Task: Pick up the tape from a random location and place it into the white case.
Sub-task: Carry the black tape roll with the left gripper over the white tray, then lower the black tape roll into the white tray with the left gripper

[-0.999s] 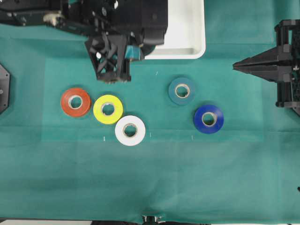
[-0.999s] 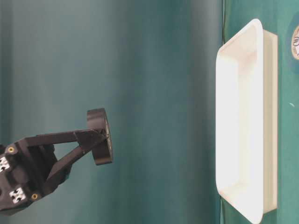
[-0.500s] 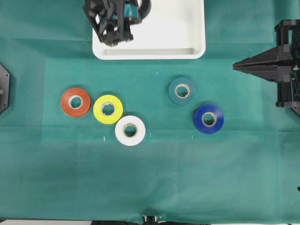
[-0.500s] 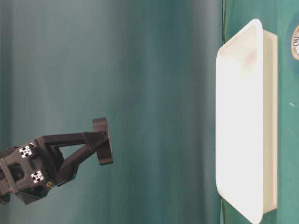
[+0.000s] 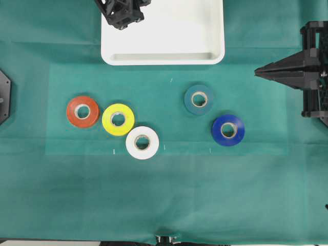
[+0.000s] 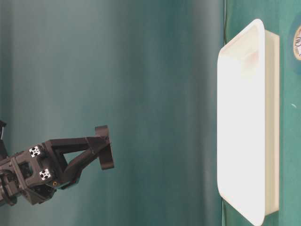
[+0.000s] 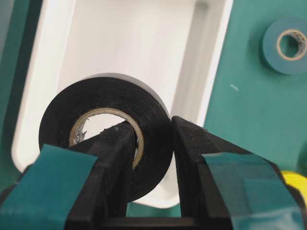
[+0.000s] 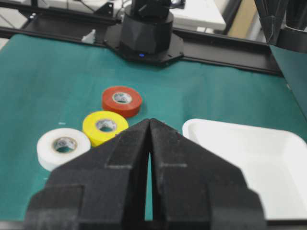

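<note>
From overhead, the left gripper (image 5: 123,13) reaches in from the top edge over the near-left part of the white case (image 5: 215,31); most of the arm is out of frame. The right gripper (image 5: 259,73) sits well to the right, pointing left, level above the cloth (image 5: 164,195).

At table level, the left arm slants toward the case, holding the tape (image 6: 104,147) in the air, well apart from the case's rim (image 6: 256,122).

The left wrist camera shows the fingers (image 7: 192,158) clamped on the tape's (image 7: 105,143) wall, one inside the core, one outside, with the case (image 7: 48,96) beneath.

The right wrist camera shows its fingers (image 8: 120,167) pressed together, holding nothing.
</note>
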Tool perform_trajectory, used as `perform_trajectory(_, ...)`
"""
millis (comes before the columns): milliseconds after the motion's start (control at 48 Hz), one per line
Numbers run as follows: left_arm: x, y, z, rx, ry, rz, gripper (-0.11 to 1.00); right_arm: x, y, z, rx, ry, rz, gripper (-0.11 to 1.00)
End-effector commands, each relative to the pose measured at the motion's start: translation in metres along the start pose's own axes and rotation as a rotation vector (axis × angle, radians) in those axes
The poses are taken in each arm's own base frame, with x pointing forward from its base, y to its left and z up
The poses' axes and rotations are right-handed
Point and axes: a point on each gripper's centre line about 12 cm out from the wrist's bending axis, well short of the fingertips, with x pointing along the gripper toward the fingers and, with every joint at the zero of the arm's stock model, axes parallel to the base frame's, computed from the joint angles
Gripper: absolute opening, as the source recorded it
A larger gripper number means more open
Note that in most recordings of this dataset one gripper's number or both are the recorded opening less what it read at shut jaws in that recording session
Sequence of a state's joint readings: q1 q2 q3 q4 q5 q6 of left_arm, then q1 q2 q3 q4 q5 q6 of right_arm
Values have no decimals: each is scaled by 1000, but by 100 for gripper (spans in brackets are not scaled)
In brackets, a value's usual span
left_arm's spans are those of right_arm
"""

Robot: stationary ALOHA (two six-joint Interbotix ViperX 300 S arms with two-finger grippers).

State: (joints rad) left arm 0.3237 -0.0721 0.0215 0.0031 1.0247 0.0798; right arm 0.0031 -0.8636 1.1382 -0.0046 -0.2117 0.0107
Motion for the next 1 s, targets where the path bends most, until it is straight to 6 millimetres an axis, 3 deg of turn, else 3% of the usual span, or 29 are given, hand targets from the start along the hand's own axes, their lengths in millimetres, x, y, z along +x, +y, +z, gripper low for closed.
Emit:
perform_trajectory(0,-20,1,6,1,-56,7,20,2,0,11,1,-28,1,0)
perform_trajectory(625,-3,1,22,3,-84,7,20,2,0,11,1,-28,1,0)
perform_trajectory(979,0,0,20,5,-69,5,20,2,0,11,1,-28,1,0)
